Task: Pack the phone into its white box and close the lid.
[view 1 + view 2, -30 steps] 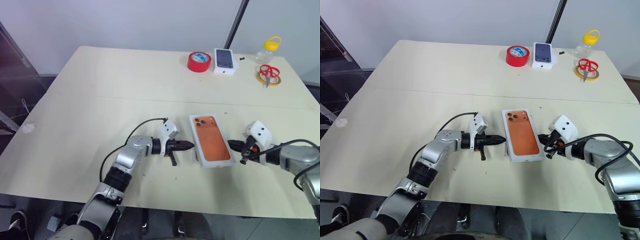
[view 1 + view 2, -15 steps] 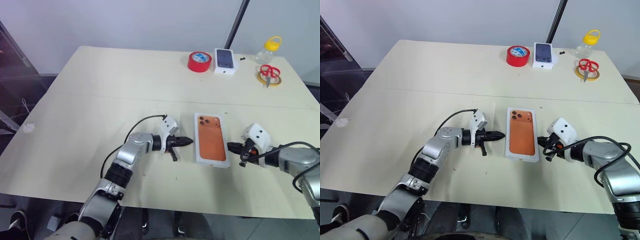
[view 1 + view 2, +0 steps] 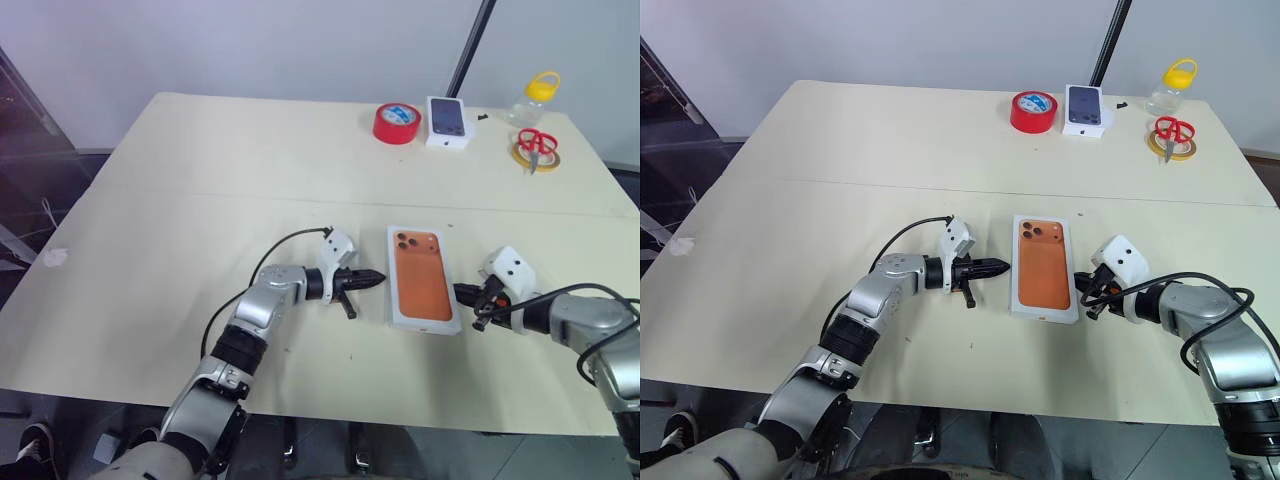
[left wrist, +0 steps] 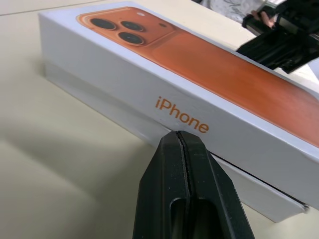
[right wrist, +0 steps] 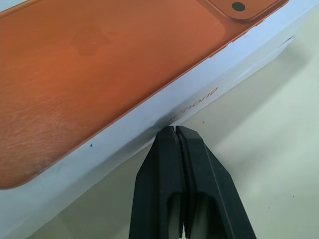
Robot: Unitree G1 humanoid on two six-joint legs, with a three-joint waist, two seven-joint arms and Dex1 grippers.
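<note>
Squaring up over the last second, the white box point(image 3: 424, 280) now sits square to the table's point(image 3: 200, 180) near edge instead of skewed, its orange-printed lid point(image 4: 199, 64) nearly seated. Left gripper point(image 3: 376, 279) and right gripper point(image 3: 460, 291), both closed and empty, flank its long sides. The phone is presumably inside; only a final press remains.

Cream worktop point(image 3: 200, 180). White box point(image 3: 424, 279) with orange phone picture lies near the front edge. Far right corner: red tape roll point(image 3: 398, 123), small white box point(image 3: 449, 122), scissors point(image 3: 537, 145), bottle point(image 3: 537, 98).
</note>
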